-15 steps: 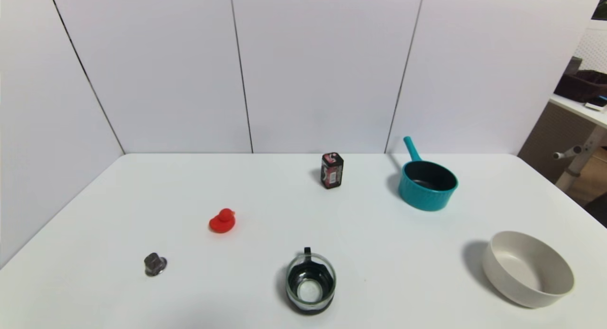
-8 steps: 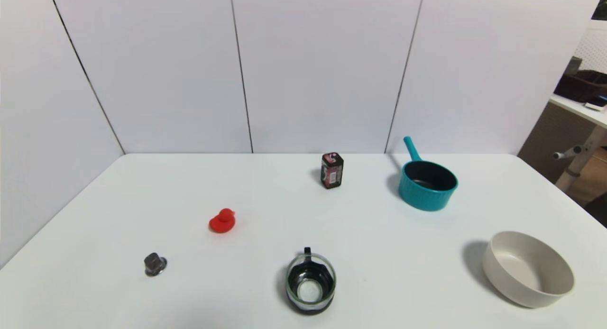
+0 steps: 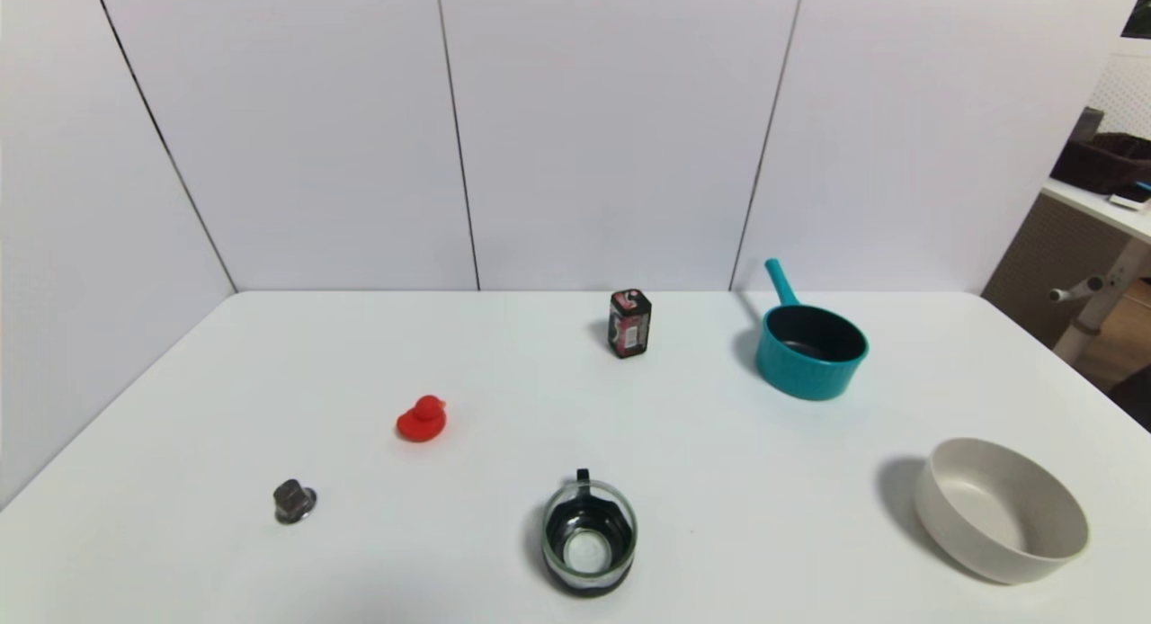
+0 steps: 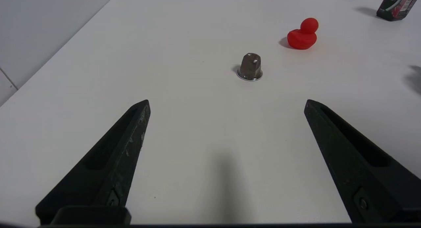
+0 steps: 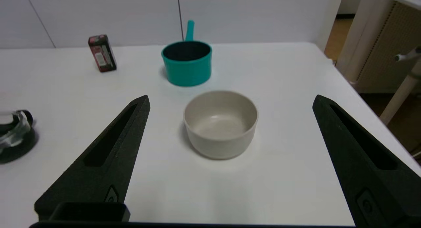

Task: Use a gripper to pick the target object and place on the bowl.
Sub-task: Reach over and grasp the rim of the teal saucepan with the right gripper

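The teal saucepan (image 3: 810,350) stands at the back right of the white table, its stick handle pointing toward the wall; it also shows in the right wrist view (image 5: 186,62). The beige bowl (image 3: 1002,509) sits empty at the front right and shows in the right wrist view (image 5: 220,123). Neither gripper shows in the head view. My right gripper (image 5: 230,101) is open and empty, hovering short of the bowl, with the saucepan beyond it. My left gripper (image 4: 227,103) is open and empty over the front left of the table.
A glass mug with a black handle (image 3: 589,536) stands front centre. A red duck (image 3: 422,419), a small metal cap (image 3: 293,501) and a dark red-black box (image 3: 629,323) are also on the table. The table's right edge (image 3: 1061,363) is near the bowl.
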Tool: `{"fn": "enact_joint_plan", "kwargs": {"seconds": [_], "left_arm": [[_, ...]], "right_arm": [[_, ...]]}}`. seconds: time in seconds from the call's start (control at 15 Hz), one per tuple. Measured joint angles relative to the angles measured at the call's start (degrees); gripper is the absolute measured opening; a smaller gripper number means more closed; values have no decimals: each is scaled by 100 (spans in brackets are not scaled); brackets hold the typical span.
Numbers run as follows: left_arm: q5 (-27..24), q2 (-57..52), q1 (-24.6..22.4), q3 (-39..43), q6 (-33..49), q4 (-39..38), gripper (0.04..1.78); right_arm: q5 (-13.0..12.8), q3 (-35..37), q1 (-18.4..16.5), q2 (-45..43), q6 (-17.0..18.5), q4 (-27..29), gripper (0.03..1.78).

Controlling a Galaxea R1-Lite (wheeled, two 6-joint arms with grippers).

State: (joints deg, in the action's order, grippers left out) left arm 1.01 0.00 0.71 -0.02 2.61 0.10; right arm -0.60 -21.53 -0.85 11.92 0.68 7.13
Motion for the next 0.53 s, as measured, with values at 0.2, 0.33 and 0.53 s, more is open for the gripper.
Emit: {"fn": "enact_joint_plan", "kwargs": {"seconds": [0.2, 0.33, 0.53], "left_arm": [[2, 0, 0, 0, -2, 0, 169], [2, 0, 0, 0, -2, 0, 169], [0, 0, 0, 2, 0, 0, 169]], "right_arm": [[33, -962, -33, 1125, -128, 9, 171], [57, -1438, 72, 1969, -173, -22, 171], [62, -2186, 372, 3438, -230, -41, 171]]}}
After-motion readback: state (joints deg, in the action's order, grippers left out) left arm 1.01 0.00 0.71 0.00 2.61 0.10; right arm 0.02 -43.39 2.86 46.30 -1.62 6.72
